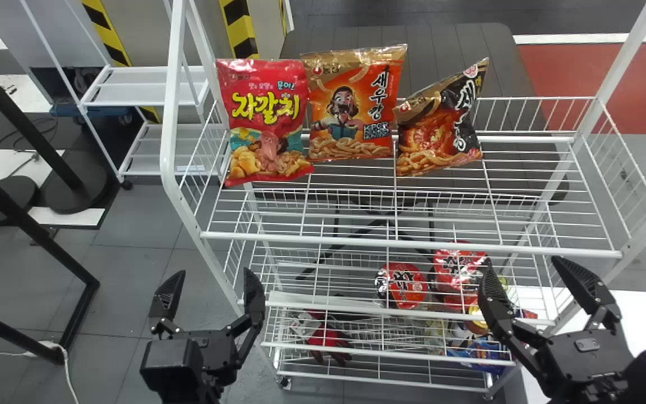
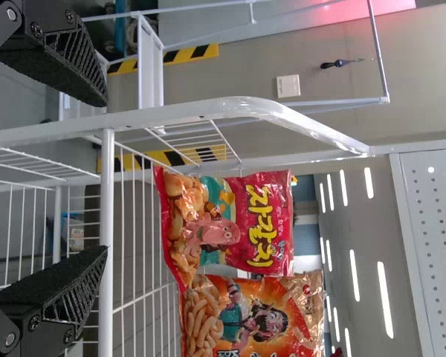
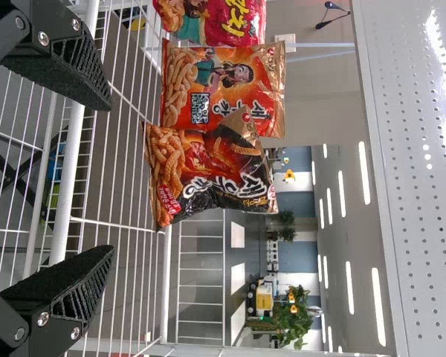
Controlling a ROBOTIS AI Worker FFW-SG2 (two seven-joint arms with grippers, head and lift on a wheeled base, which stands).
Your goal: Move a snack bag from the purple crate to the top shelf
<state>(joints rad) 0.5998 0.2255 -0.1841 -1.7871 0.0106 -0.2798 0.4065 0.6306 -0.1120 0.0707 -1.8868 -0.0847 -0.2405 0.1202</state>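
From here I can see the left gripper [image 1: 214, 275] and right gripper [image 1: 525, 265] both holding nothing, their jaws spread apart. Past the jaws, on the top shelf [image 1: 413, 243], the red snack bag [image 1: 267, 123], orange bag [image 1: 351, 112] and tilted black bag [image 1: 443, 126] stand in a row.

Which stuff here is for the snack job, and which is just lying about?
For the job:
- red bag, orange bag and black bag
- top shelf, under them
- left gripper and right gripper, open

Just lying about:
- red packs, lower down
- blue pack, below those
- white rack, behind left
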